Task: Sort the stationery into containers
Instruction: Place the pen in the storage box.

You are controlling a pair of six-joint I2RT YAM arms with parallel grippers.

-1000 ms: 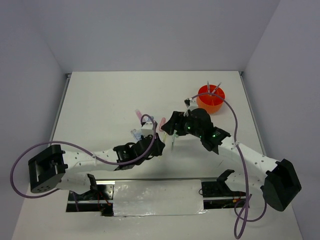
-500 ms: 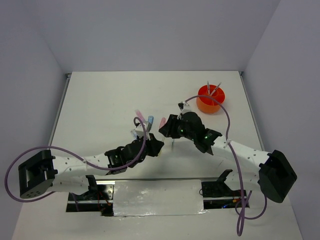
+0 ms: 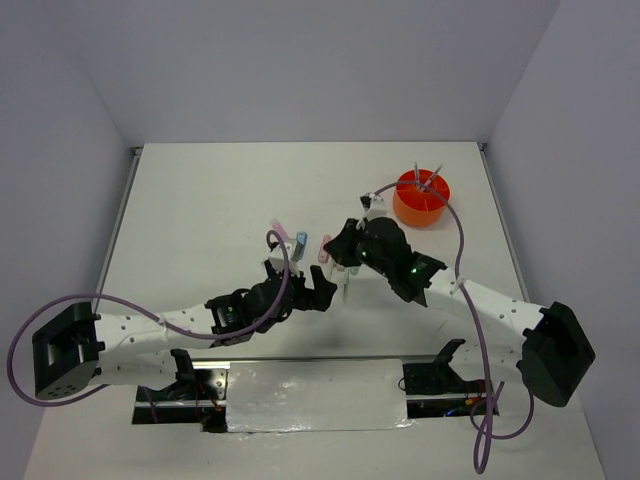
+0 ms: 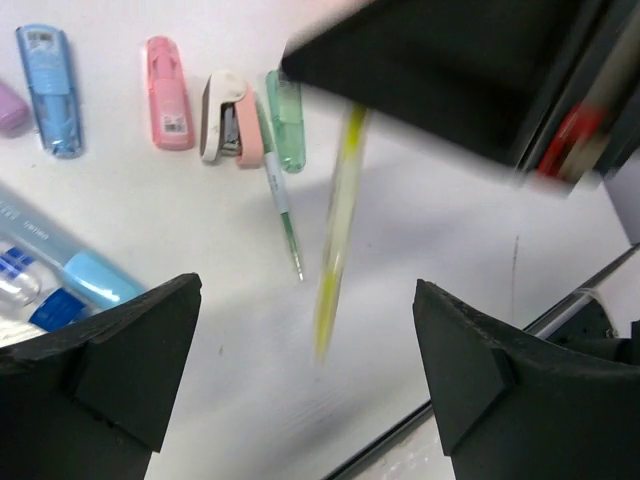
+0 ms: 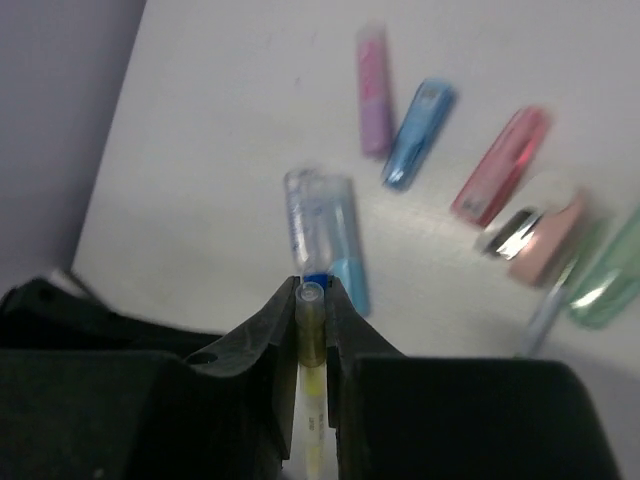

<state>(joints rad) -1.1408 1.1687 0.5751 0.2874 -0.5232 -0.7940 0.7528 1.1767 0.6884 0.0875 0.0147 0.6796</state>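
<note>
Whereas our left gripper [image 4: 300, 340] pinched the yellow pen [image 4: 335, 250] a moment ago, it now gapes empty; our right gripper [image 5: 311, 300] has clamped it above the table [image 3: 200, 200], well apart from the orange organiser [image 3: 410, 212].

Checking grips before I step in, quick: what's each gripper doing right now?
Left gripper: open, holding nothing.
Right gripper: closed on the yellow pen.

Left of the orange organiser [image 3: 421, 199], the left claw [image 3: 318, 287] and right claw [image 3: 338, 260], a yellow pen [image 4: 337, 235] hanging from it, crowd over scattered markers [image 4: 168, 92]; open counter [image 3: 200, 200] lies farther left, seemingly unobstructed.
</note>
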